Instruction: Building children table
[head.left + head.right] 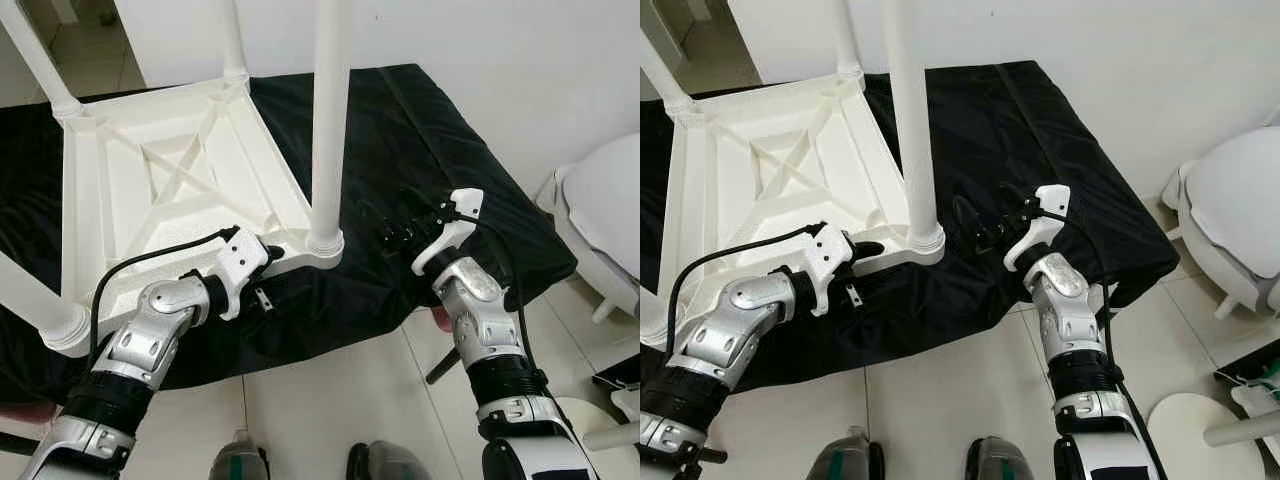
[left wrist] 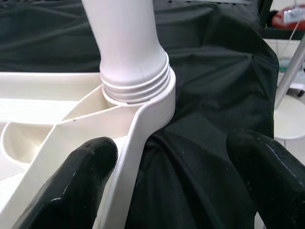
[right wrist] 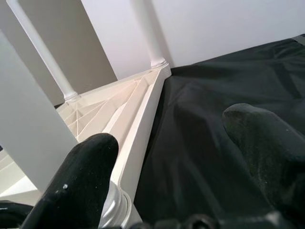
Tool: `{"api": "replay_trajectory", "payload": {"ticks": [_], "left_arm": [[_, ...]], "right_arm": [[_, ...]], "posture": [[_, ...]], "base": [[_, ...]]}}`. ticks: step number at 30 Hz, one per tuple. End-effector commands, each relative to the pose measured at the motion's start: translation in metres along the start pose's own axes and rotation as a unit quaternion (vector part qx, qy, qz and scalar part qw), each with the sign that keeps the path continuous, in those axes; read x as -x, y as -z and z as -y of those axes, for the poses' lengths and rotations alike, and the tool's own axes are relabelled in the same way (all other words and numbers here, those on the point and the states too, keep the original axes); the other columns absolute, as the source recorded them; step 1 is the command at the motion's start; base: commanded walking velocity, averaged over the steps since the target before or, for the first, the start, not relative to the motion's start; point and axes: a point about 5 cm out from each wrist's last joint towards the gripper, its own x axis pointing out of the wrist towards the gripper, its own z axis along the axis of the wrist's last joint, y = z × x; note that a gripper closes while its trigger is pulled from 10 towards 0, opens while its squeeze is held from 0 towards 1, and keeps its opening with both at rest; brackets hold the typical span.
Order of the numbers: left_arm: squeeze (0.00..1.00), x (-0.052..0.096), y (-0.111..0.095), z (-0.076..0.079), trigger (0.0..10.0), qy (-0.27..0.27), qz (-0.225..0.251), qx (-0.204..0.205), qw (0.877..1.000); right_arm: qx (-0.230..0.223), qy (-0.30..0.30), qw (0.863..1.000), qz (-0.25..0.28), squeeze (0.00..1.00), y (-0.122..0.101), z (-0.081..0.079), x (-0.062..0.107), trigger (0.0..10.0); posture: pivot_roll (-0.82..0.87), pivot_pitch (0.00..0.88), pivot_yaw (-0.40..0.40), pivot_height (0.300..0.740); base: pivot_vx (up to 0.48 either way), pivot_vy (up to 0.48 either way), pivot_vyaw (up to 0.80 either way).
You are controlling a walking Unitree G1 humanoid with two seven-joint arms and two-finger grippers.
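The white children's table (image 1: 170, 190) lies upside down in front of me on a black cloth (image 1: 420, 140) that covers the counter, its ribbed underside facing up and its legs pointing at the ceiling. My left gripper (image 1: 262, 262) sits at the table's near edge, just beside the corner socket where the nearest leg (image 1: 328, 130) is screwed in; in my left wrist view the threaded collar of that leg (image 2: 136, 81) sits in its socket, and my jaws stand open, one finger (image 2: 76, 186) over the white frame rim, the other over the cloth, with nothing clamped. My right gripper (image 1: 395, 228) hovers low over the black cloth, to the right of that same leg and near it, not touching the table. Its jaws are open too, holding nothing; one finger (image 3: 81, 176) points toward the leg base, the other is above the cloth. White tile floor (image 1: 330, 400) shows beneath the counter's near edge.
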Motion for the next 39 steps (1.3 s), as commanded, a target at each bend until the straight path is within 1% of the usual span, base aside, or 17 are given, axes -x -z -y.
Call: {"api": "replay_trajectory", "payload": {"ticks": [1, 9, 24, 25, 26, 33, 39], "left_arm": [[0.00, -0.004, 0.004, 0.001, 10.0, 0.016, -0.017, 0.001, 1.000], [0.00, -0.009, 0.002, -0.004, 10.0, 0.021, -0.022, -0.008, 1.000], [0.00, -0.011, 0.006, -0.003, 10.0, 0.042, -0.029, -0.012, 0.999], [0.00, -0.011, 0.006, -0.002, 7.3, 0.045, -0.028, -0.010, 0.999], [0.00, -0.011, 0.006, -0.002, 0.0, 0.047, -0.026, -0.009, 0.999], [0.00, -0.010, 0.005, 0.000, 0.0, 0.058, -0.022, -0.008, 0.998], [0.00, -0.011, 0.003, 0.004, 0.0, 0.077, -0.020, -0.017, 0.997]], "right_arm": [[0.000, 0.003, 1.000, 0.004, 0.00, 0.000, -0.001, 0.000, 10.0], [0.002, 0.018, 1.000, 0.004, 0.00, 0.001, 0.001, 0.006, 10.0], [0.007, 0.029, 1.000, 0.001, 0.00, 0.001, 0.004, 0.012, 10.0], [0.006, 0.030, 1.000, 0.001, 0.00, 0.001, 0.003, 0.012, 10.0], [0.006, 0.030, 1.000, 0.000, 0.00, 0.001, 0.003, 0.013, 10.0], [0.005, 0.033, 0.999, 0.000, 0.00, 0.001, 0.003, 0.013, 10.0], [0.006, 0.034, 0.999, 0.000, 0.00, 0.001, 0.004, 0.012, 10.0]], "posture": [[-0.04, 0.000, 0.068, 0.740], [-0.08, 0.000, 0.081, 0.740], [-0.08, 0.000, 0.089, 0.740], [-0.08, 0.000, 0.090, 0.740], [-0.08, 0.000, 0.093, 0.740], [-0.08, 0.002, 0.094, 0.740], [-0.08, 0.006, 0.097, 0.740]], "base": [[0.000, 0.000, 0.00], [0.000, 0.000, 0.00], [0.000, 0.000, 0.00], [0.000, 0.000, 0.00], [0.000, 0.000, 0.00], [0.000, 0.000, 0.00], [0.000, 0.000, 0.00]]}}
